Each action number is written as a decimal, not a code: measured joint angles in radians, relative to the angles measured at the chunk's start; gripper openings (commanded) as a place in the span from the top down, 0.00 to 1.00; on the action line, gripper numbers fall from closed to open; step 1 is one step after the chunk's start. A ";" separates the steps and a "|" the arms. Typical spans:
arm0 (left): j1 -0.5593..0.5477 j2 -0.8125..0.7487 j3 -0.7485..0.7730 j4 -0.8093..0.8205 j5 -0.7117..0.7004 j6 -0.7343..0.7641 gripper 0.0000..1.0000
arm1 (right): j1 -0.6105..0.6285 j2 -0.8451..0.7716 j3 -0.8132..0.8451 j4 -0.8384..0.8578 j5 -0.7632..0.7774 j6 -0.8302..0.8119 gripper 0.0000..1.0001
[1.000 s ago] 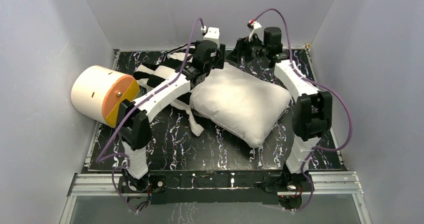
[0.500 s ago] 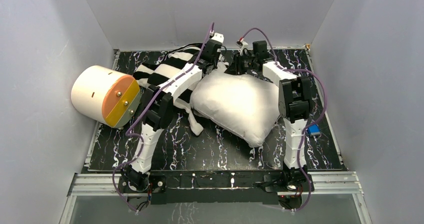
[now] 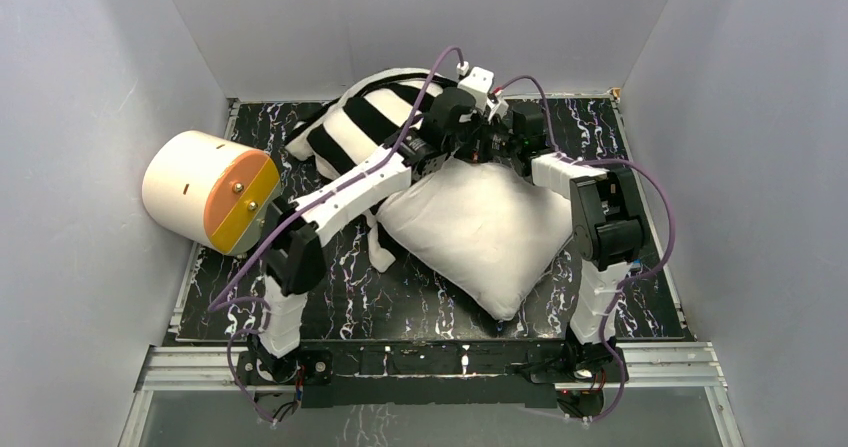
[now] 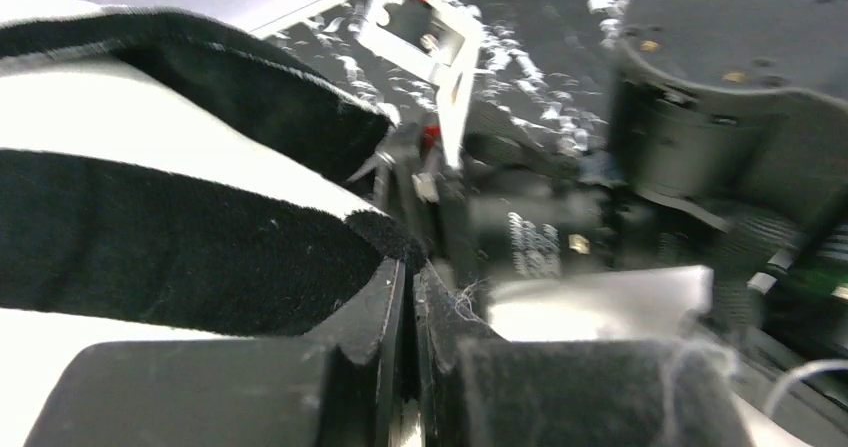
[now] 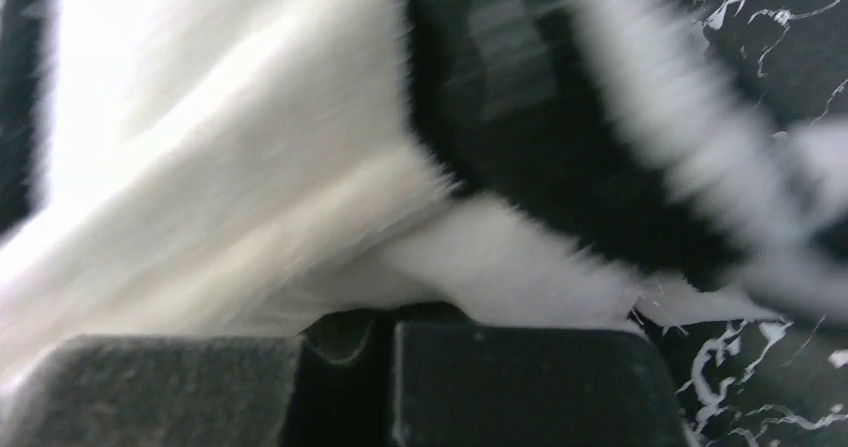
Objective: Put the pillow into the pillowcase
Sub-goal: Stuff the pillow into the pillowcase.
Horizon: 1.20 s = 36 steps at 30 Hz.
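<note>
Left pincer (image 4: 410,267) and right pincer (image 5: 385,319), open a second ago, now clamp the pillowcase (image 3: 372,117) edge. Pillowcase, flat before, is raised off the desk (image 3: 420,302) behind the pillow (image 3: 480,222), which lies mid-desk.

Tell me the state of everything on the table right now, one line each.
pillow, lying flat, uncovered
pillowcase, bunched up, edge lifted, pillow not inside
left gripper, shut on the pillowcase edge
right gripper, shut on the pillowcase
cylinder, lying on its side, untouched
</note>
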 measured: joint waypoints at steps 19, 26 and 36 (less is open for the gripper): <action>0.014 -0.132 -0.429 0.246 0.055 -0.157 0.39 | -0.016 -0.165 -0.305 0.237 0.265 0.238 0.37; -0.105 -0.244 -0.422 0.135 0.027 -0.064 0.26 | -0.100 -0.296 -0.210 -0.115 0.313 0.002 0.15; -0.350 -0.260 -0.420 -0.052 -0.040 0.024 0.14 | -0.229 -0.397 -0.149 -0.304 0.410 -0.106 0.08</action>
